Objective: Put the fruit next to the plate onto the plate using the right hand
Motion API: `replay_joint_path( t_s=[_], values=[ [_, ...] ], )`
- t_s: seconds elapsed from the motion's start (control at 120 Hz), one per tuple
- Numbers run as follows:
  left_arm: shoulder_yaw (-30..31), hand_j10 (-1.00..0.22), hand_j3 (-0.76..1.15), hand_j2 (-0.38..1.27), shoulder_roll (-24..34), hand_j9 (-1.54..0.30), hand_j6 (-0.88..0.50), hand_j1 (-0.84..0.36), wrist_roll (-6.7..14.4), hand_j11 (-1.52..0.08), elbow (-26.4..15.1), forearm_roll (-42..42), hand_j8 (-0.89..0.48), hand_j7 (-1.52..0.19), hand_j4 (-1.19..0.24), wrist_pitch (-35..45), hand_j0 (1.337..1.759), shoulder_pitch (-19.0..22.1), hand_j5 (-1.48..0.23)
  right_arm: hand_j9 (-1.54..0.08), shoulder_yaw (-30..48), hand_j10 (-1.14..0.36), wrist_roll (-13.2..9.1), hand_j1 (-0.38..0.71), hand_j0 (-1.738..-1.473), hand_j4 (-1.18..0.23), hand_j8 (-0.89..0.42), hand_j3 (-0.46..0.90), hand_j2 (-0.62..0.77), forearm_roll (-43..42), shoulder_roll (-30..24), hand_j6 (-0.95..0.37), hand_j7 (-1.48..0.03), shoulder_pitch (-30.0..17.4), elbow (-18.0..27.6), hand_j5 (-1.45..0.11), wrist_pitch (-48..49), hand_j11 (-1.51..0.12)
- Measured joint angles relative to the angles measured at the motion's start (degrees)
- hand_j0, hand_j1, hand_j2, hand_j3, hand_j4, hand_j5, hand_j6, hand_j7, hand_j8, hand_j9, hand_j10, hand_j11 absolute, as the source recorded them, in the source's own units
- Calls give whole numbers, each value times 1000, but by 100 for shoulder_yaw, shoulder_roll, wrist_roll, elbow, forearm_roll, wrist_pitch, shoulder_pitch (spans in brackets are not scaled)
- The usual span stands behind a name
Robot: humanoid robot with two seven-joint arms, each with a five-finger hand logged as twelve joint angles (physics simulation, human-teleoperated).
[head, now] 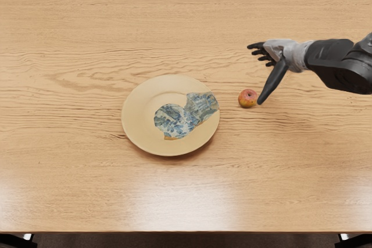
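right hand spread open beside the apple, which is off the plate

the apple sits on the wooden table just right of the plate, near its rim but apart from it, reddish with a yellow patch. the plate is tan with a blue and white patterned patch over its middle and right side. the arm comes in from the right edge, dark forearm, pale grey at the palm. the fingers are spread and hold nothing: 1 long dark finger slants down with its tip right by the apple's right side, can't tell if it touches, and the shorter ones point left, higher up.
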Motion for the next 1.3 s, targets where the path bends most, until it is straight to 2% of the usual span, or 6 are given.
replay_joint_path(
  t_s=[0.217,0.342,0.458,0.767,1.067,1.3],
  values=[
    [0,0,0,0,0,0,1,349,0,0,1,2,1,0,0,1,1658,0,0,-38,-1011,-31,-29,-315,-1658,-31,-31,0,-5,-294,775,-32,-38,74,126,-38,-2256,-38],
    [0,0,0,0,0,0,1,349,0,0,1,0,1,0,0,2,1658,0,0,-41,-1443,-33,-29,-312,-1658,-33,-33,0,-5,-333,1376,-33,-41,79,-82,-41,-2837,-41],
    [0,0,0,0,0,0,1,349,0,0,1,0,1,0,0,2,1658,4,0,-43,-1824,-34,-49,-310,-1658,-34,-34,0,-6,-340,1657,-35,-43,145,-150,-43,-3006,-43],
    [0,0,0,0,0,0,1,349,0,0,1,-1,1,0,0,2,1658,0,0,-92,-2673,-71,-489,-265,-1658,-71,-72,0,-13,-336,2257,-72,-91,636,-605,-92,-3083,-92],
    [0,0,0,0,0,0,1,349,0,0,1,-1,1,0,0,1,1658,0,0,-162,-3147,-126,-541,-200,-1658,-126,-126,0,-24,-302,2667,-127,-162,744,-1054,-162,-3087,-162],
    [0,0,0,0,0,0,1,349,0,0,1,-2,1,0,0,3,1658,0,0,-331,-3274,-255,-544,-44,-1658,-255,-256,0,-50,-293,2829,-256,-331,725,-1145,-331,-3087,-331]
  ],
)
